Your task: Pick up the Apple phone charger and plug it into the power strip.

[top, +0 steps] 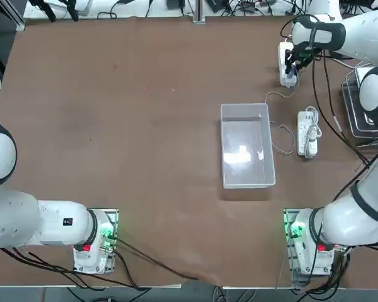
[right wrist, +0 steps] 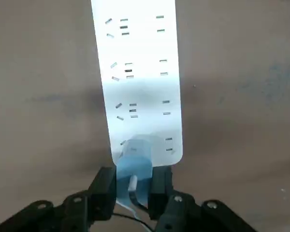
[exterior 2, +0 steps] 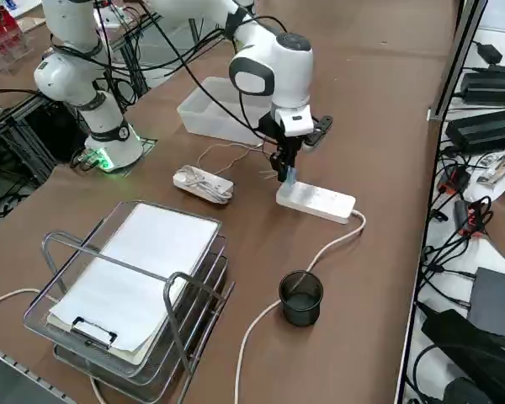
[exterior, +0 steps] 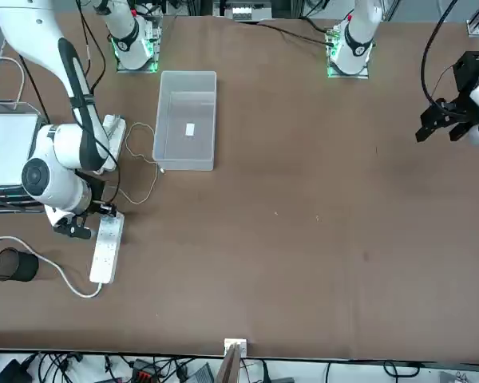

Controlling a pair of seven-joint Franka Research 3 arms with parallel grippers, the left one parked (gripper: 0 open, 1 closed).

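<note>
The power strip (right wrist: 140,72) is a slim white bar lying at the table's far right (top: 285,58), with its thick lead running off one end (exterior 2: 337,240). My right gripper (right wrist: 133,186) is shut on the Apple phone charger (right wrist: 134,159), a small light-blue adapter. It holds the charger upright right over the end sockets of the power strip (exterior 2: 317,200). I cannot tell whether the prongs are in a socket. The charger's thin white cable (top: 278,129) trails back across the table toward the bin. In the right side view the gripper (exterior 2: 286,172) points straight down at the strip's end.
A clear plastic bin (top: 223,148) stands mid-table. A shorter white strip with a bundled cord (top: 307,133) lies beside it. A wire tray holding a white sheet (exterior 2: 135,278) and a black cup (exterior 2: 301,296) stand near the table's right edge, with the strip's lead curving past the cup.
</note>
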